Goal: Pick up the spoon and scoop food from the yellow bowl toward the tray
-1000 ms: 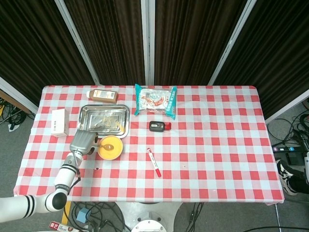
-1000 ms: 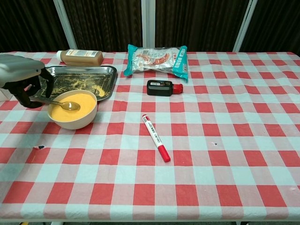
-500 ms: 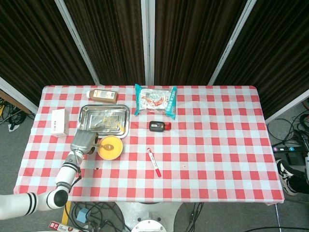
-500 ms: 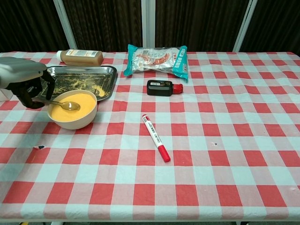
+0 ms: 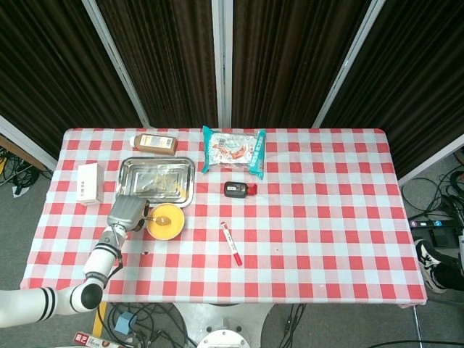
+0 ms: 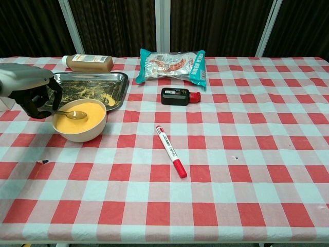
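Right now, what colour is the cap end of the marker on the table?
Red; the marker has a white barrel and a red cap end, clearest in the chest view.

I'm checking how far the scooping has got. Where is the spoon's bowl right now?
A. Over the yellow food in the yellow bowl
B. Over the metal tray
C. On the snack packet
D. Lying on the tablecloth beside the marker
A: the left robot hand holds the spoon by its handle, with its tip over the food in the yellow bowl, not at the tray.
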Available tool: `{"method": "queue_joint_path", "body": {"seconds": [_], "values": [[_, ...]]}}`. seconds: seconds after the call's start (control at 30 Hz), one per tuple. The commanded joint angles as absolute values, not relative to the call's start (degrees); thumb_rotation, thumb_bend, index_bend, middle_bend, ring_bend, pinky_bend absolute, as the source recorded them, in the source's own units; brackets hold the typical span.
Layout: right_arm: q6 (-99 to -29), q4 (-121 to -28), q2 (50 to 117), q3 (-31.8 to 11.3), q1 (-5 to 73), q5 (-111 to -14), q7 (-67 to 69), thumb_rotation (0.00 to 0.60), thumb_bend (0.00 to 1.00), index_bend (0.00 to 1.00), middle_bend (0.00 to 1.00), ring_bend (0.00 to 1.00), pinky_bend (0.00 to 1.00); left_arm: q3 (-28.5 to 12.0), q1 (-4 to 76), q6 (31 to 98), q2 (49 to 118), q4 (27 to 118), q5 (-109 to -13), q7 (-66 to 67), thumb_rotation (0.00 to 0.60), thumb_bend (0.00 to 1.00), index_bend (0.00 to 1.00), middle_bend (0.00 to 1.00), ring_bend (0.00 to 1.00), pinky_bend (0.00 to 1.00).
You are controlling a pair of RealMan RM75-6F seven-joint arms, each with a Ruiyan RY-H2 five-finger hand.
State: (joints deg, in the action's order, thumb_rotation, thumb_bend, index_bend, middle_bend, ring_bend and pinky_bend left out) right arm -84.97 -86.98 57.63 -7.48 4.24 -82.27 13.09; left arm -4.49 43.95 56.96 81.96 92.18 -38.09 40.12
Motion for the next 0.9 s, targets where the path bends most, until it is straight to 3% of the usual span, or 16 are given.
{"method": "queue_joint_path", "body": {"seconds": [0.03,0.4,0.9], "values": [[-85.0,-86.9,57.7,-7.5,4.2,-82.2,13.2,0.600,0.12,0.10,0.28,0.02,0.14,-4.3,44.0,57.1,82.1,92.0,-38.1,40.0,0.600,0.39,0.58,0.91,0.89,0.93],[-85.6,-86.8,57.9,-7.5,3.9,-82.4,13.4,0.600,0.12,0.10,0.28,0.02,0.14,-2.9,43.3,60.6,82.8,91.5,-42.3,40.1,0.600,0.40,0.61,0.92,0.89,0.93],[-86.7,-87.1,57.9,-7.3,3.4,-83.2,13.5,0.600,0.12,0.10,0.28,0.02,0.14,1.8,45.3,71.2,83.2,91.3,-52.4,60.9,0.600,0.40,0.65,0.93,0.91,0.94]]}}
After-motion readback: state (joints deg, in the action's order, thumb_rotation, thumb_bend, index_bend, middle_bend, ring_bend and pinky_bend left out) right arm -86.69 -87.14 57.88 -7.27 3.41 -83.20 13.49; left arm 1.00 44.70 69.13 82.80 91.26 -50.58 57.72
